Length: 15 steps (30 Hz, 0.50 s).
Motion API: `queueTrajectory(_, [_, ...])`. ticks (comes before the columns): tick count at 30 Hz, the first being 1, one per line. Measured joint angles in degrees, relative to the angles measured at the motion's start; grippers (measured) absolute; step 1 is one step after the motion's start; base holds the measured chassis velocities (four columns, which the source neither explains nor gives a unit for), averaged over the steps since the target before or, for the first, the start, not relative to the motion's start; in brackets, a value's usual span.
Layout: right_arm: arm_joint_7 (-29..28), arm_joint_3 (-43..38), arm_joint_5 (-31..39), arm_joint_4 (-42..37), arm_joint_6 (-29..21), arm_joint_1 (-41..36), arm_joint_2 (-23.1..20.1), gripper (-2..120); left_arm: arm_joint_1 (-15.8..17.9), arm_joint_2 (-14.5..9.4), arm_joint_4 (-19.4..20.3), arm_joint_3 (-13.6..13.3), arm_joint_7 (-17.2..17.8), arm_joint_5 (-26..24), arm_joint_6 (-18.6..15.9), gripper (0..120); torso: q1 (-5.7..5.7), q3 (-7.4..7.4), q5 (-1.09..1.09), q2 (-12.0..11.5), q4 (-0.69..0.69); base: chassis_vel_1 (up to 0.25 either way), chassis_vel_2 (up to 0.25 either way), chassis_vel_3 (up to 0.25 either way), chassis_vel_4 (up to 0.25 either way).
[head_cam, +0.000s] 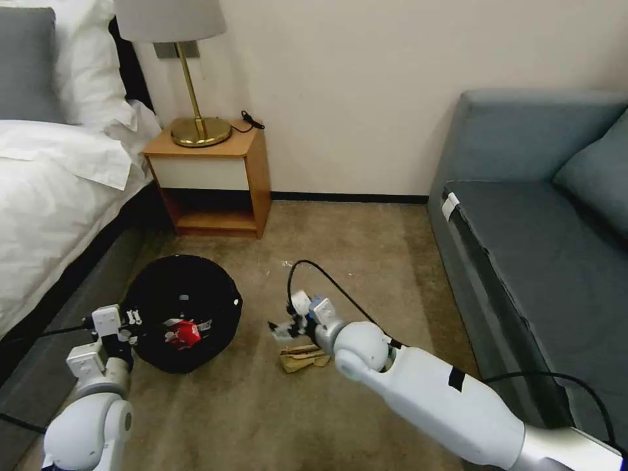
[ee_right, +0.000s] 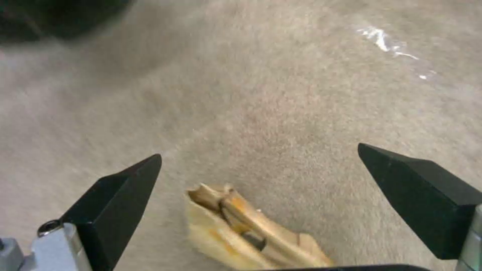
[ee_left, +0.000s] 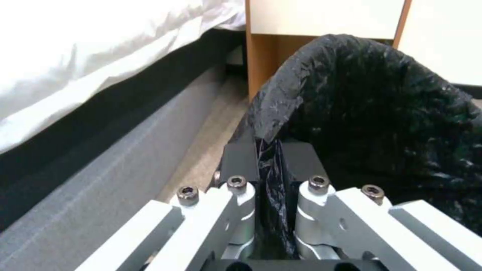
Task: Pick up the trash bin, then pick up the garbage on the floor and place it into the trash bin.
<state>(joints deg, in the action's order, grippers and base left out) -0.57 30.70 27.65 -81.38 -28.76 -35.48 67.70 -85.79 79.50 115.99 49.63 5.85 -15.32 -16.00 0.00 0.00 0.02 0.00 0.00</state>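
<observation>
Trash bin [head_cam: 182, 313] with the black liner sits on the carpet [head_cam: 366, 261] between the bed [head_cam: 52, 196] and the tan paper bag [head_cam: 303, 357], close in front of the nightstand [head_cam: 212, 176]. You see the left pincer [ee_left: 269, 165] closed on the wrinkly rim at the bed side of the bin. Inside the bin lies a red-white packet [head_cam: 185, 332]. Your right pincer [ee_right: 258, 169] hangs low over the carpet with its black fingers [ee_right: 125, 188] spread wide, and the paper bag lies between them, not touched. A scrap of clear plastic [ee_right: 389, 43] lies farther off on the carpet.
</observation>
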Motion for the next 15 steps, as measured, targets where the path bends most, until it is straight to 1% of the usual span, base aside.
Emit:
queueTrajectory(2, [4.9, 2.2, -3.8, 5.3, 3.6, 1.8, 0.3, 100, -0.2, 0.7, 1.0, 0.0, 0.1, 0.0, -0.5, 6, 0.0, 0.0, -0.01, 0.0, 0.0, 0.0, 0.0, 0.0, 0.0])
queueTrajectory(3, [4.9, 2.2, -3.8, 5.3, 3.6, 1.8, 0.3, 100, -0.2, 0.7, 1.0, 0.0, 0.1, 0.0, -0.5, 6, 0.0, 0.0, -0.01, 0.0, 0.0, 0.0, 0.0, 0.0, 0.0])
queueTrajectory(4, [6.5, 2.9, -4.5, 6.5, 4.2, 2.4, 0.3, 100, -0.3, 0.9, 1.3, 0.0, 0.1, 0.0, -0.6, 6, 0.0, 0.0, -0.01, 0.0, 0.0, 0.0, 0.0, 0.0, 0.0])
queueTrajectory(5, [9.5, 4.4, -5.2, 8.6, 4.9, 3.7, 0.2, 100, -0.4, 1.2, 1.8, 0.0, 0.1, 0.1, -0.7, 6, 0.0, 0.0, -0.01, 0.0, 0.0, 0.0, 0.0, 0.0, 0.0])
queueTrajectory(6, [9.5, 4.4, -5.2, 8.6, 4.9, 3.7, 0.2, 100, -0.4, 1.2, 1.8, 0.0, 0.1, 0.1, -0.7, 6, 0.0, 0.0, -0.01, 0.0, 0.0, 0.0, 0.0, 0.0, 0.0])
queueTrajectory(9, [12.9, 6.2, -4.7, 11.2, 4.6, 5.2, 0.6, 100, -0.4, 1.4, 2.3, 0.0, 0.1, 0.2, -0.8, 6, 0.0, 0.0, -0.02, 0.0, 0.0, 0.0, 0.0, 0.0, 0.0])
queueTrajectory(11, [13.6, 6.5, -4.8, 11.8, 4.4, 5.2, 0.8, 100, -0.4, 1.4, 2.3, 0.0, 0.1, 0.2, -0.8, 6, 0.0, 0.0, -0.02, 0.0, 0.0, 0.0, 0.0, 0.0, 0.0])
queueTrajectory(15, [15.5, 6.7, -8.5, 15.4, 4.3, 4.6, 1.6, 100, 0.0, 1.8, 2.3, -0.2, 0.1, 0.2, -0.8, 6, 0.0, 0.0, -0.02, 0.0, 0.0, 0.0, 0.0, 0.0, 0.0])
